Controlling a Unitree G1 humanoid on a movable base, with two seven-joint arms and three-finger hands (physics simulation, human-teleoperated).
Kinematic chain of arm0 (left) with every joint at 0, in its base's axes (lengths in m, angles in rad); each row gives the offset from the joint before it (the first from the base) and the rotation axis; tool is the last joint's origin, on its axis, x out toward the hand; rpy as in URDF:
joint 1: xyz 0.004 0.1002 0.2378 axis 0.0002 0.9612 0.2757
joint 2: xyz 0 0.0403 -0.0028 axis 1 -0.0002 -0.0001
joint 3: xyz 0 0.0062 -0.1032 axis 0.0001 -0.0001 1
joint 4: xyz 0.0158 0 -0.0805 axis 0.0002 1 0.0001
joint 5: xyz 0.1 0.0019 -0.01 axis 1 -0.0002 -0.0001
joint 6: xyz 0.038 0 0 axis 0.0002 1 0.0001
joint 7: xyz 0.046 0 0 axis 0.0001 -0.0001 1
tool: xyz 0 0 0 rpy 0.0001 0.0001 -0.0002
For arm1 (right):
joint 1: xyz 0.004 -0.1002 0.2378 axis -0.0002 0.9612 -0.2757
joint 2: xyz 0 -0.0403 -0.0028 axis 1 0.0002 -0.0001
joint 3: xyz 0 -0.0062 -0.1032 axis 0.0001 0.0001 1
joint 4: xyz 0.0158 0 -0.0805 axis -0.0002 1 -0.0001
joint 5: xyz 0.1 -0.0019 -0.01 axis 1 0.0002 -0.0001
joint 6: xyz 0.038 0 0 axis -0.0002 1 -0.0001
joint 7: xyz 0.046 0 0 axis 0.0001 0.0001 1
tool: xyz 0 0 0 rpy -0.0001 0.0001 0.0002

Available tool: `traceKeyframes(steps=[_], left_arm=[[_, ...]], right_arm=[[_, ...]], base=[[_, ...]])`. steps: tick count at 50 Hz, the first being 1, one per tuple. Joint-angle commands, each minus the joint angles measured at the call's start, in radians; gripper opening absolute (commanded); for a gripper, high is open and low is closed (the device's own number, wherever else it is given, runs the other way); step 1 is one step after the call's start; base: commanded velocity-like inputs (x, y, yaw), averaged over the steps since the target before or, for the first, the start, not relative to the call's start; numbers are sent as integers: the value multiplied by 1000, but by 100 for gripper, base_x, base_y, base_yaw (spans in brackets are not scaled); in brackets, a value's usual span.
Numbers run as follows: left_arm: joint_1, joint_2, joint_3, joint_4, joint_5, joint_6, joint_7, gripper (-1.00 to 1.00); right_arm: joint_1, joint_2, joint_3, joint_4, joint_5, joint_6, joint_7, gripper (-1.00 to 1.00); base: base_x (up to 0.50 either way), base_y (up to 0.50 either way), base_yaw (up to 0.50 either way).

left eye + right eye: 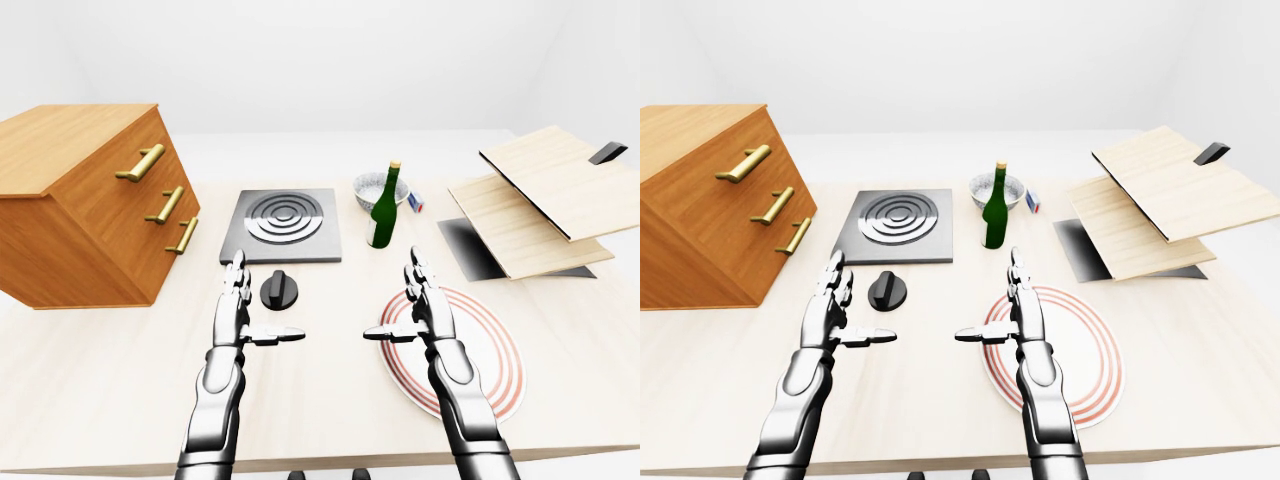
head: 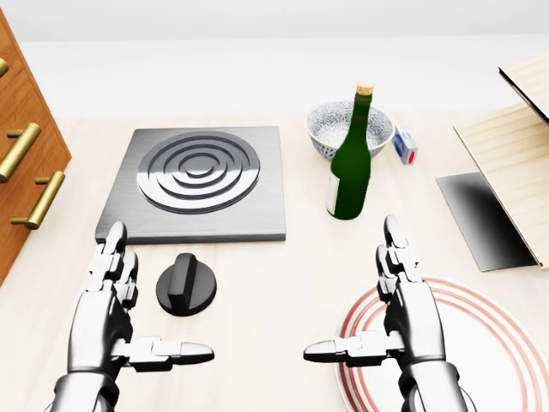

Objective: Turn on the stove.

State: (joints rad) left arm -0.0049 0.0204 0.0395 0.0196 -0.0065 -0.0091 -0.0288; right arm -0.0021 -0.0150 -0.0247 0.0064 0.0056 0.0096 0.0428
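Note:
The stove is a grey square hob (image 2: 197, 180) with a ringed burner, lying flat on the pale table at upper left in the head view. Just below its lower edge sits its black round knob (image 2: 186, 284), with its raised grip bar nearly upright in the picture. My left hand (image 2: 150, 313) hovers open just left of and below the knob, fingers straight, thumb pointing right under it, not touching it. My right hand (image 2: 356, 296) is open too, far right of the knob, over the left part of a red-ringed plate (image 2: 497, 343).
A green bottle (image 2: 350, 163) stands right of the hob, with a patterned bowl (image 2: 339, 120) behind it and a small blue-and-white box (image 2: 405, 144) beside that. A wooden drawer cabinet (image 1: 90, 210) fills the left. Tilted wooden boards (image 1: 540, 200) lie at the right.

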Motion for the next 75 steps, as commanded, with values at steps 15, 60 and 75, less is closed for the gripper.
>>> traceKeyframes(steps=[15, 60, 75], left_arm=[[-51, 1, 1, 122, 14, -22, 30, 100], [-359, -5, -4, 657, 10, -78, 139, 100], [-280, -62, -76, 538, 77, -78, 116, 100]], right_arm=[[10, 3, 4, -14, 4, 15, -7, 100], [12, 8, 14, -10, 7, 23, -3, 100], [10, 7, 14, -5, 5, 23, -3, 100]], base=[[0, 0, 0], [0, 0, 0], [0, 0, 0]])
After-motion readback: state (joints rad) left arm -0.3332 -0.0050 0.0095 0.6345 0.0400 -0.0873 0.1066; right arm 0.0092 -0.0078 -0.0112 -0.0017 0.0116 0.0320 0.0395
